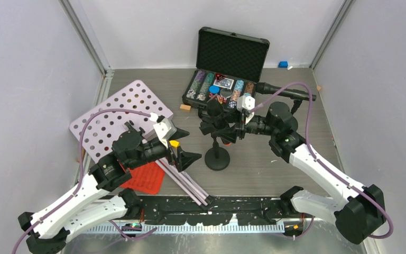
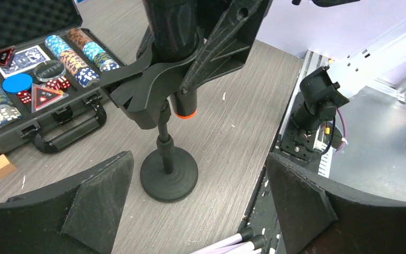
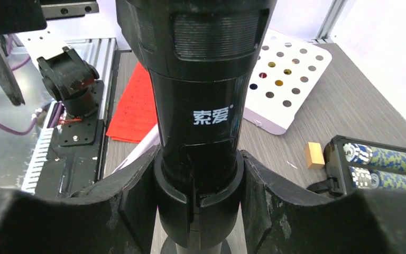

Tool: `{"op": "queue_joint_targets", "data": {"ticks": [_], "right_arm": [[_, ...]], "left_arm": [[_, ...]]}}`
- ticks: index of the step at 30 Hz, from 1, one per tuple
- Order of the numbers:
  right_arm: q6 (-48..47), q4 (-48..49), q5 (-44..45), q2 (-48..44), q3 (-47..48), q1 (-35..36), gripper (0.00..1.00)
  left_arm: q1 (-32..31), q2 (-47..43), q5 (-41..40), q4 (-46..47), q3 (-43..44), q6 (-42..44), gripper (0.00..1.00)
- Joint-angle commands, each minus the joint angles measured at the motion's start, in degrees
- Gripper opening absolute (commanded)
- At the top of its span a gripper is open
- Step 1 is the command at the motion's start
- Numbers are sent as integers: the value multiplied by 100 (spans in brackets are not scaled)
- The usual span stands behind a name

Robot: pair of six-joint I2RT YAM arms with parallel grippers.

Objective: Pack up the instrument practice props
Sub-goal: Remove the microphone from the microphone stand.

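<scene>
A black microphone (image 1: 215,114) stands upright in the clip of its round-based black pole (image 1: 217,159) mid-table. My right gripper (image 3: 198,196) is shut on it, the fingers pressing both sides of the clip around the microphone (image 3: 201,79). My left gripper (image 1: 187,156) is open just left of the pole's base (image 2: 169,174), with nothing between its fingers. The white hole-punched music rack (image 1: 121,108) lies flat at the left, its pale legs (image 1: 187,185) running toward the near edge. A red dimpled sheet lies under my left arm. A second microphone (image 1: 285,91) lies behind my right arm.
An open black case of poker chips (image 1: 227,79) sits at the back centre. A small tan block (image 1: 185,107) lies left of it, and a blue block (image 1: 283,64) sits by the back wall. Walls close in on three sides.
</scene>
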Motion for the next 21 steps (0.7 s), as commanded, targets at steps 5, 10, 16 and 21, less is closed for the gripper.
{"op": "queue_joint_targets", "data": {"ticks": [5,10,16,21], "right_arm": [[-435,188,815,-953,-720,-12,43],[-264,-41,1201,-1434,-899,-11,68],[-405,-1022,1383,-1699,-695,-11,85],[-324,-1286,1708,-2172,-738,-11,88]], "left_arm": [[31,-34,10,201,-36,-54,100],[31,214,156,398,-56,-113,100],[31,563,401,623,28,-144,100],[40,758,410,618,169,88,100]]}}
